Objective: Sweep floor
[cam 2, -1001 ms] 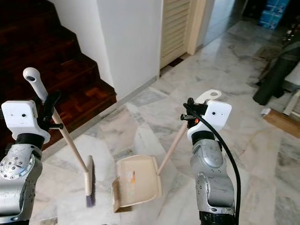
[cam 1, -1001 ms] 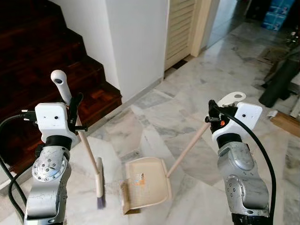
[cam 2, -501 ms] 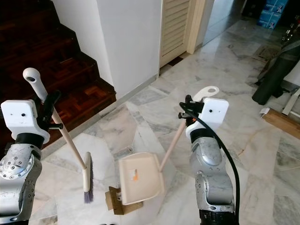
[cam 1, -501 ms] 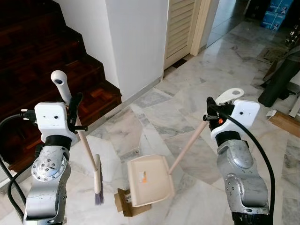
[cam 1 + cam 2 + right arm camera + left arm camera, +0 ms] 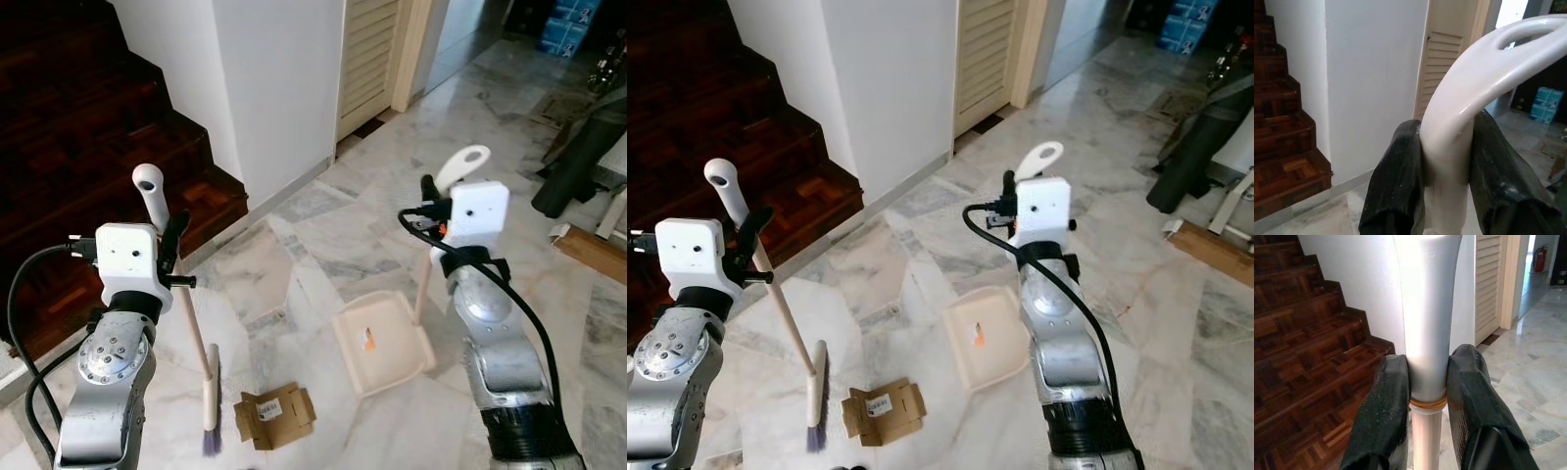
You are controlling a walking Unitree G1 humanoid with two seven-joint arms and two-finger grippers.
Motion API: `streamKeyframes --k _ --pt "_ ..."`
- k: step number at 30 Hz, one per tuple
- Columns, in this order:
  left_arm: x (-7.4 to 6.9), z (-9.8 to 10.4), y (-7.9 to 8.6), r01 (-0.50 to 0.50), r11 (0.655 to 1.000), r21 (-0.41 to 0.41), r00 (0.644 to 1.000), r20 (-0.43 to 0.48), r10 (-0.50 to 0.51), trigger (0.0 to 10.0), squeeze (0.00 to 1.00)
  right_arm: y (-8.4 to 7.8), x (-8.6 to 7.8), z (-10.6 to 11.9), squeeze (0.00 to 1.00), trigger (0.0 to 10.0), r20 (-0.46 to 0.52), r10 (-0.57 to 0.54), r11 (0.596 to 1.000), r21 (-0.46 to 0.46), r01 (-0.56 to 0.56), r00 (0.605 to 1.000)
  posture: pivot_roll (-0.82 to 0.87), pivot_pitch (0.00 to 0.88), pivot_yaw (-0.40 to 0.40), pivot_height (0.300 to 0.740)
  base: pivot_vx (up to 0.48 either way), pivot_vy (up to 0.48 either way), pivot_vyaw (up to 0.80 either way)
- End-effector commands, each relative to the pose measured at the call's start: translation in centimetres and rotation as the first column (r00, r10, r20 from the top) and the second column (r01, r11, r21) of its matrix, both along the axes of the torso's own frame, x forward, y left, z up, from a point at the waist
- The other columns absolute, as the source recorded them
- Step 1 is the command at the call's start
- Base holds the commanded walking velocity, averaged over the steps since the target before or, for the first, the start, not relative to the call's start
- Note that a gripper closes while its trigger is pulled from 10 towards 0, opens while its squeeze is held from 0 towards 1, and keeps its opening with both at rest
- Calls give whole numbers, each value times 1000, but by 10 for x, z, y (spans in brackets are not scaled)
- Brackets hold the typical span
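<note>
While the broom [image 5: 186,313] stands nearly upright at lower left of the frame, its bristle head sits on the marble floor [image 5: 343,245], tip pointing down toward the bottom edge. Left gripper [image 5: 1427,396] is clamped on the broom's white grip, black fingers [image 5: 1386,416] pressing either side just above the tan collar. Just right of the bristles lies a flattened cardboard piece [image 5: 274,416], close beside them but apart. Over at centre, the cream dustpan [image 5: 382,343] hangs low at a tilt, open tray facing up, an orange sticker on its inside; whether it touches the floor, can't tell. Its long handle rises to the right gripper [image 5: 1447,161], which is squeezed tight on the white looped grip, loop poking out above the fingers. Behind, dark wooden stairs [image 5: 88,127] fill the upper left, a white wall [image 5: 274,88] beside them, then a louvred door [image 5: 367,59] at top centre. Far right, a dark bag [image 5: 583,157] leans on the floor
</note>
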State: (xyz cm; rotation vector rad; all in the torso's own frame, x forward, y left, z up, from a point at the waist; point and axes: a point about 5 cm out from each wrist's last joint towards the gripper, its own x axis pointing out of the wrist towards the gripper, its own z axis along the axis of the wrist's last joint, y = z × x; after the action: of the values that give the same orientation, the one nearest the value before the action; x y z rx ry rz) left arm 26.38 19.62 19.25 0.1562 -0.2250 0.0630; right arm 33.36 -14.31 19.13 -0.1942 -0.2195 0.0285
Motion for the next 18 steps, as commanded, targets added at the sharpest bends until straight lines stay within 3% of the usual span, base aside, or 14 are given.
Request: streamKeyframes --k 1,5,10,18 --pt "-4 16 -3 11 1000 9 998 66 -12 10000 0 15 10 11 0 10000 40 52 997 57 -54 998 -33 160 -5 740 0 0 0" --pt "-5 15 -4 7 1000 5 998 64 -8 10000 0 25 27 11 0 10000 22 74 994 79 -76 997 -26 166 -9 740 0 0 0" --pt "-5 17 -5 -1 1000 -2 997 73 1 10000 0 22 46 11 0 10000 7 56 990 126 -56 998 -7 187 -20 740 0 0 0" --pt "-14 14 -4 -16 1000 -20 998 60 17 10000 0 28 57 10 0 10000 7 79 997 27 -79 997 -2 235 -43 740 0 0 0"
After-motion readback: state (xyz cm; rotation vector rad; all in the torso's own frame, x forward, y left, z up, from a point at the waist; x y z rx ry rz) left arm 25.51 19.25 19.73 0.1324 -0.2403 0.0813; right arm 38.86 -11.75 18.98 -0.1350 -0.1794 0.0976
